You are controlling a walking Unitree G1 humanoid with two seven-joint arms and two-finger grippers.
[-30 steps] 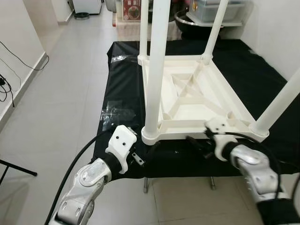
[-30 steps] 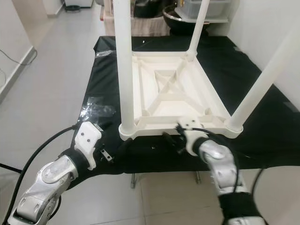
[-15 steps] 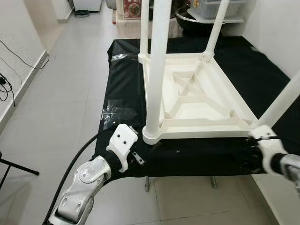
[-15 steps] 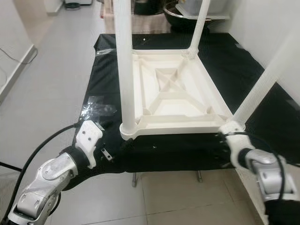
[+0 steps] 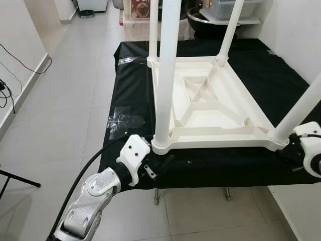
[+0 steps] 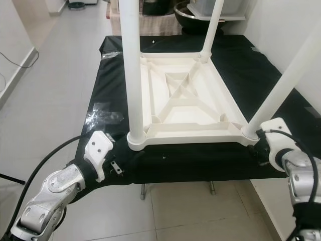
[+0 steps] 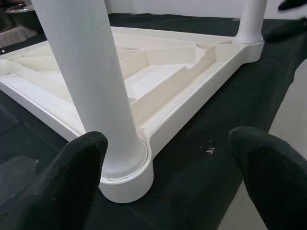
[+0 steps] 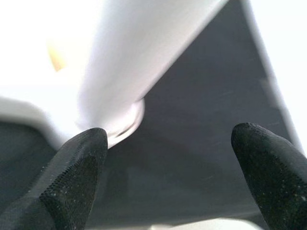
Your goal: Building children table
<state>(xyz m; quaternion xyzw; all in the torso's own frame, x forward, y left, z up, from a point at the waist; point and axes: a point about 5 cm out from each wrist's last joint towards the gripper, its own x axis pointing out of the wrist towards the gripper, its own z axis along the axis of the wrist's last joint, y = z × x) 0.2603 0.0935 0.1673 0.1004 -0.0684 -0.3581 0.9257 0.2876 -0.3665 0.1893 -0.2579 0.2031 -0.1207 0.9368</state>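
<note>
Nearest me, the left gripper [image 7: 168, 167] hangs over the black-draped table [image 5: 131, 95], near its front left corner, fingers spread wide and holding nothing; it has hardly budged over the last second. The right gripper [image 8: 168, 167] is the one that moved: a second ago it sat at the middle of the front rail, and since then it has swung out to the right front corner, where it now sits just beside the foot of the right front leg [image 6: 286, 75], also wide and empty.

The children's table [image 5: 210, 108] lies upside down on the cloth, all four white legs standing up in its corners. So I'd judge the assembly nearly done, and the right arm's shift looks like lining up on that corner, either to press the leg home or to take hold for turning the piece over.

The head views give the whole layout, including the far legs [image 5: 229, 31] and the clutter beyond. The left wrist view adds the seam where the left front leg [image 7: 88, 81] meets its socket, which looks seated. The right wrist view is blurred, so I cannot tell how well that leg is seated.
</note>
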